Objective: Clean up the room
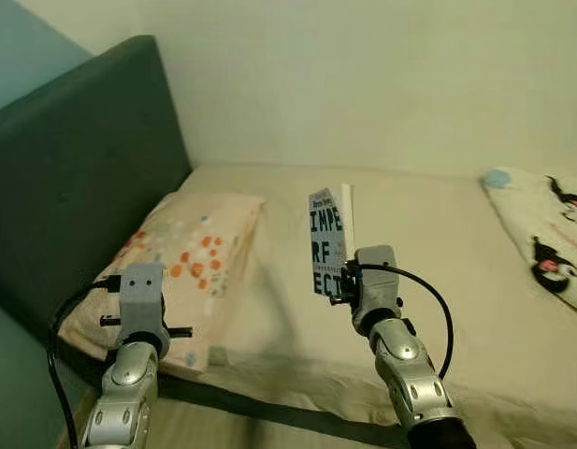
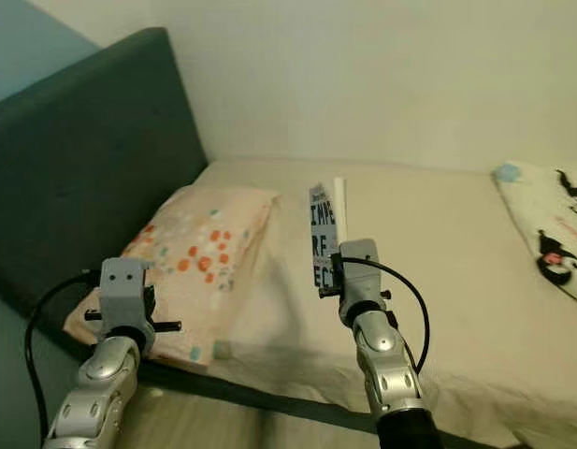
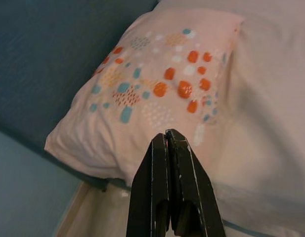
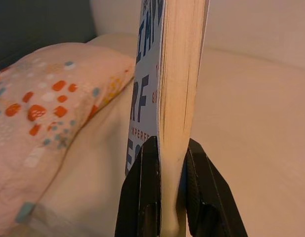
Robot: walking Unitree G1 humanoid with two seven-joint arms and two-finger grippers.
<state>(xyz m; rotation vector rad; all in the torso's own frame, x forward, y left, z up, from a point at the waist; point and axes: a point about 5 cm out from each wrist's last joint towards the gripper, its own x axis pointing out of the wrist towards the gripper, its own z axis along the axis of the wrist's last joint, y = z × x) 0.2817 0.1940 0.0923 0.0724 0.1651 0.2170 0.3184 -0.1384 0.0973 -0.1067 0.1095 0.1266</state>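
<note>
My right gripper (image 4: 171, 165) is shut on a book (image 1: 328, 239) with a pale blue cover and large dark letters, held upright above the middle of the bed (image 1: 428, 243). The page edges (image 4: 181, 74) face the right wrist camera, with one black finger on each side. My left gripper (image 3: 167, 143) is shut with nothing between its fingers, hovering over the near edge of the spotted pillow (image 1: 185, 271) at the left of the bed.
A dark teal padded headboard (image 1: 73, 196) stands at the left. A white blanket with black and red cartoon figures (image 1: 550, 234) lies at the right. The cream wall (image 1: 363, 75) runs behind the bed. The bed's dark front edge (image 1: 269, 407) lies close below my arms.
</note>
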